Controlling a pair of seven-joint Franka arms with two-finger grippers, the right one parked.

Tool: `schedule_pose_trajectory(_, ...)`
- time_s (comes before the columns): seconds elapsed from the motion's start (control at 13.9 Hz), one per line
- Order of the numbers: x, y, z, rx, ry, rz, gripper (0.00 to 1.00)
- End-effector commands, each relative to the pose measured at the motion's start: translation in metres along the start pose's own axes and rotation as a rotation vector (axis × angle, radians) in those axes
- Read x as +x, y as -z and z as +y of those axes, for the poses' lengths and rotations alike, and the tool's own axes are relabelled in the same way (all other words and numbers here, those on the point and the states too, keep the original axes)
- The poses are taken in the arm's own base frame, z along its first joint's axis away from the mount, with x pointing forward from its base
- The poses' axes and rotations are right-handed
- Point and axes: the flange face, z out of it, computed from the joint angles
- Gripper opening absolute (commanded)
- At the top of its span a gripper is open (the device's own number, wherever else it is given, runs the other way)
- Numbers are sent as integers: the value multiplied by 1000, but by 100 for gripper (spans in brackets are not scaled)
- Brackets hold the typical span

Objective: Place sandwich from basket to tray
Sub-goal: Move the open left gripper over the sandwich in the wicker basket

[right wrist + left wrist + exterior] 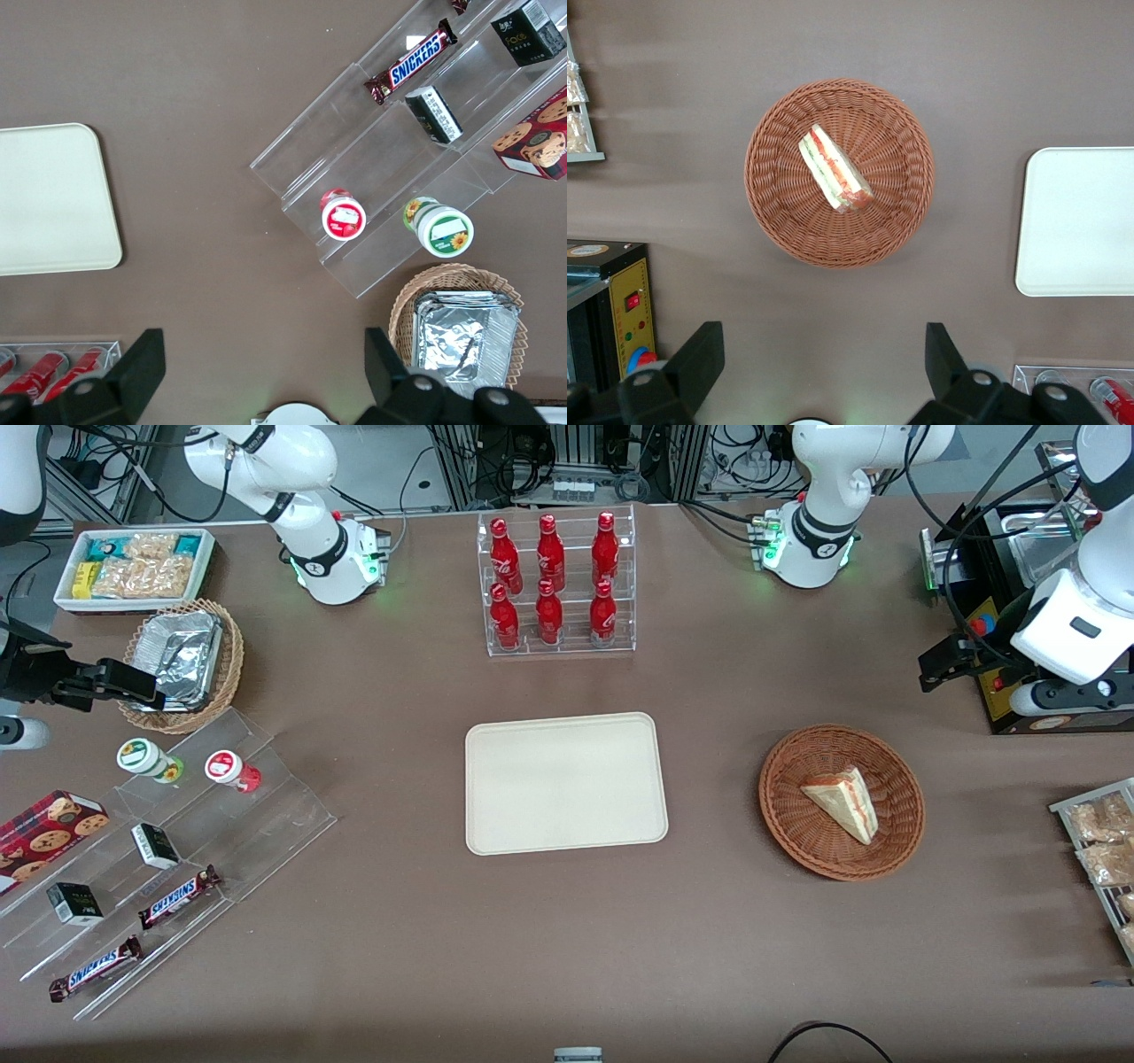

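Sandwich (843,802) lies diagonally in basket (895,841); gripper (939,666) hovers jaws apart.

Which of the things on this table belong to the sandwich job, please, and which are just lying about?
Job: sandwich in the basket; tray; gripper, open, above the table beside the basket.

Lying about: cola bottles, Snickers bars, foil container, snack bin.

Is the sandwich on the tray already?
No, the sandwich lies in the basket, the tray is bare, and the open gripper hangs above the table beside the basket.
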Motion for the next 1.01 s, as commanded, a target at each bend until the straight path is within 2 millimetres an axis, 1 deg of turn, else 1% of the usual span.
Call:
schedule_pose_trajectory(0.0,-3,6,-3,5,-2,3,100)
schedule_pose_trajectory(0.14,0,3,-4,11,3,2,100)
schedule_pose_trajectory(0.22,2,-4,-4,11,5,-5,100)
schedule_pose_trajectory(0.29,7,-21,-9,7,16,-22,100)
schedule_pose_trajectory(0.5,16,-72,-6,8,22,-5,100)
schedule_pose_trajectory(0.65,23,-105,-5,9,59,14,100)
schedule_pose_trajectory(0.86,29,-168,1,-2,133,72,100)
schedule_pose_trajectory(0.94,27,-187,1,-6,157,81,100)
